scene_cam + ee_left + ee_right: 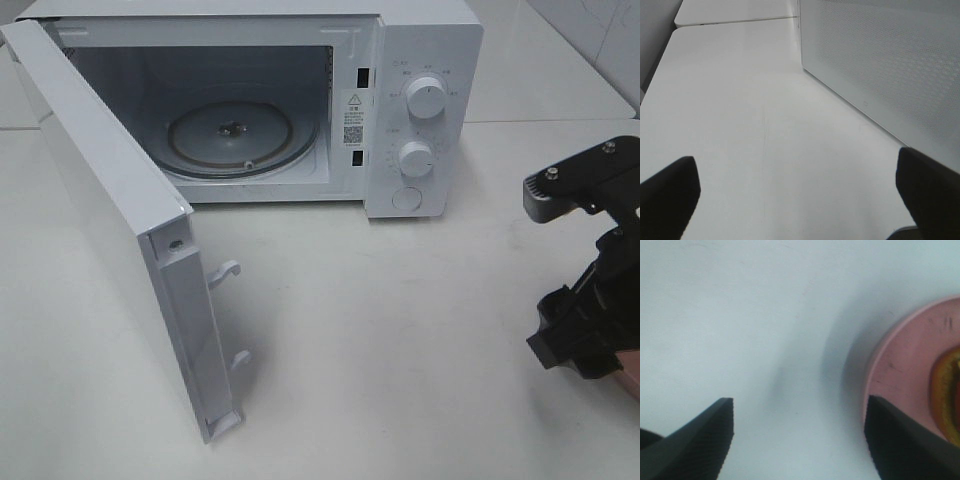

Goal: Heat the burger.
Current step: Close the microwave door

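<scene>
One step looks done: from above, the microwave stands open and empty. The left gripper is spread over bare table. The right gripper, spread and empty, hangs beside the plate holding the burger; loading and heating remain.

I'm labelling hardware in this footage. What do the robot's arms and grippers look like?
The right arm is matte black blocky plastic, with a dark grey bracket fixed by silver bolts. The right gripper has two black wedge-shaped fingers with finely ribbed pads. The left gripper shows two plain black rounded fingertips. No cables or markings are visible.
</scene>
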Controlling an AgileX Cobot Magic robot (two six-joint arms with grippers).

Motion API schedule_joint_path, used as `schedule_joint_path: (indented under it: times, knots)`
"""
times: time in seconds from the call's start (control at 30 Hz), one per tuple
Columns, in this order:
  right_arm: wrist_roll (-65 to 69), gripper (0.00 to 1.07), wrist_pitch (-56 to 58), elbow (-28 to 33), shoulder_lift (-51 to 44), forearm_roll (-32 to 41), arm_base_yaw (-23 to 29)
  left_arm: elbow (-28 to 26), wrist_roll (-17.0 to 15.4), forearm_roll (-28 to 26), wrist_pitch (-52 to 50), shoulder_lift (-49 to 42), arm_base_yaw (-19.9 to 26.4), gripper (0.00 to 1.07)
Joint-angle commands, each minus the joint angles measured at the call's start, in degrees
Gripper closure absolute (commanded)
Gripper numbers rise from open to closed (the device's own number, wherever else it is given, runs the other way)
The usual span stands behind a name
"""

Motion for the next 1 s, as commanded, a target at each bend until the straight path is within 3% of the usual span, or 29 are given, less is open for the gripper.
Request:
schedule_joint_path:
  times: [0.03,0.37,0.77,0.93,1.0]
  knots:
    - [-9.1,0.27,5.6,-2.3,-6.2,9.0,-0.1,0.2,-0.2,-0.1,-0.7,-0.3,-0.1,0.06]
    - [-9.4,0.29,18.6,-3.7,-21.1,10.1,-0.1,0.2,-0.2,-0.1,-0.7,-0.3,-0.1,0.06]
    - [-9.0,0.31,24.1,-3.6,-34.3,10.0,-0.1,0.2,-0.2,-0.1,-0.7,-0.3,-0.1,0.06]
    - [-9.1,0.31,24.3,-3.4,-39.6,9.9,-3.0,0.2,-0.2,-0.1,-0.7,-0.3,-0.1,0.06]
    - [-10.2,0.31,24.2,-2.8,-42.1,10.2,-7.6,0.2,-0.2,-0.1,-0.7,-0.3,-0.1,0.06]
